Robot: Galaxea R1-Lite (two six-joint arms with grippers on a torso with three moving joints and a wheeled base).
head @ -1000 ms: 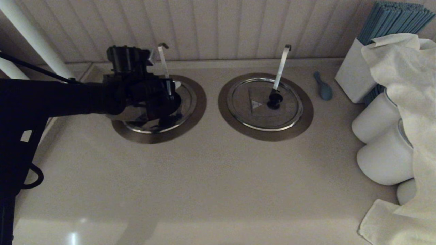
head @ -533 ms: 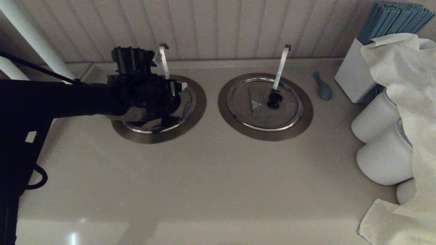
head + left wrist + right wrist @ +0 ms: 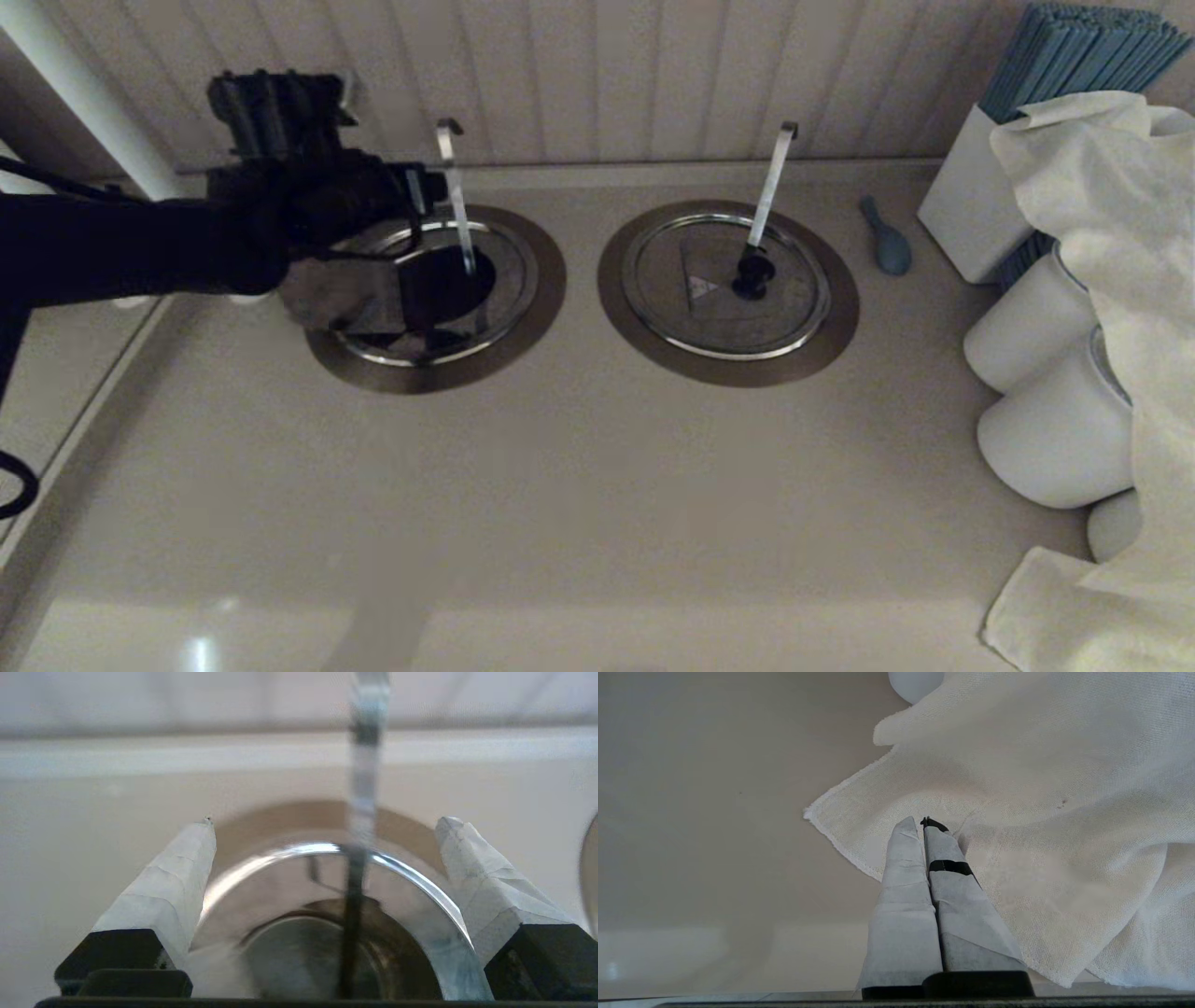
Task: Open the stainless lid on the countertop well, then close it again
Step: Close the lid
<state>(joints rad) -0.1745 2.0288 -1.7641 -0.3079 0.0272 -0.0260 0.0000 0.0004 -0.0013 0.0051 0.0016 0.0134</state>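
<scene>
The big surface (image 3: 560, 523) holds the countertop well (image 3: 532, 308) at back left. The stainless lid (image 3: 373, 299) there is folded up, showing the dark hole. The left end effector (image 3: 327, 835) is wide open, grasping nothing. To close, lower the flap slowly around the ladle handle (image 3: 456, 196). The right end effector (image 3: 924, 826) rests clenched over a cloth (image 3: 1041, 788).

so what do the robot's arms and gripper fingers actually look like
The left arm is a bulky matte-black tube with a thin black cable trailing off it and a blocky black wrist. The left gripper has two tapered fingers wrapped in pale grey tape on black bases. The right gripper looks alike, with a black band round one finger.
</scene>
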